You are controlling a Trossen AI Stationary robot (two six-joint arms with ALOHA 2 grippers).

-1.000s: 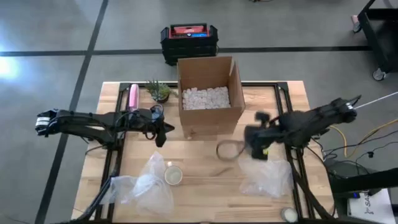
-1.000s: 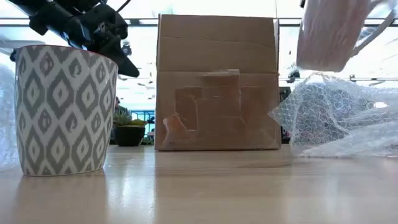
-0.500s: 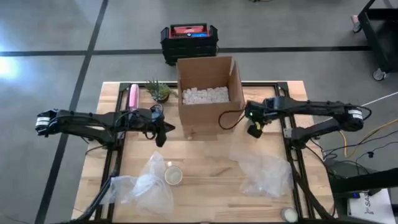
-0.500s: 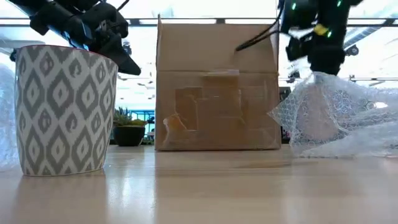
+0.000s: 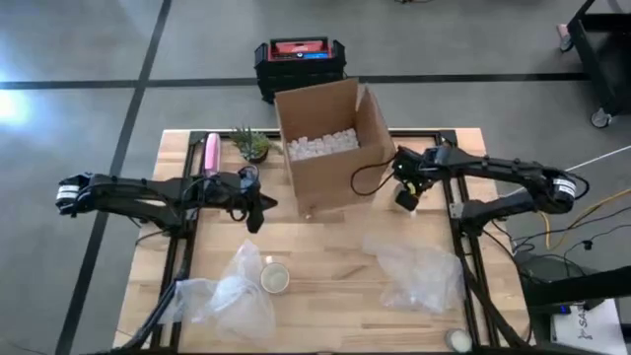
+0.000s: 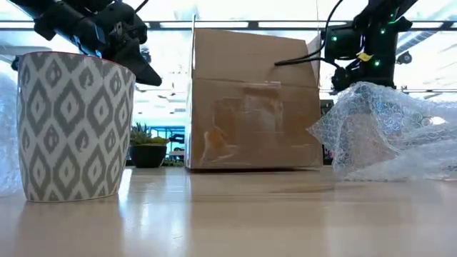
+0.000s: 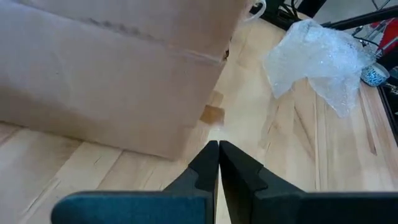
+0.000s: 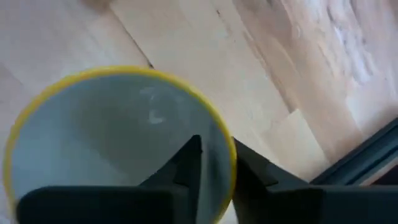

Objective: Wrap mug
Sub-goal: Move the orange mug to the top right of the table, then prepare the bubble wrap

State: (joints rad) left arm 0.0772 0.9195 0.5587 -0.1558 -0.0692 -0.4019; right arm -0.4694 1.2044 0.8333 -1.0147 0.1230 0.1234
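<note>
Beside the box (image 5: 325, 148), the right end effector (image 8: 211, 163) pinches a yellow-rimmed mug (image 8: 118, 143) by its wall, unwrapped. Bubble wrap (image 5: 419, 271) lies near on the surface (image 5: 325, 296); wrapping seems barely begun. The left end effector (image 7: 217, 163) hovers closed, empty.

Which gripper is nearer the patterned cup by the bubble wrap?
Left. The left gripper hangs just beyond the patterned cup; the right gripper is beside the cardboard box.

Patterned mug (image 6: 75, 125), tilted cardboard box (image 6: 253, 100), bubble wrap (image 6: 389, 135)
</note>
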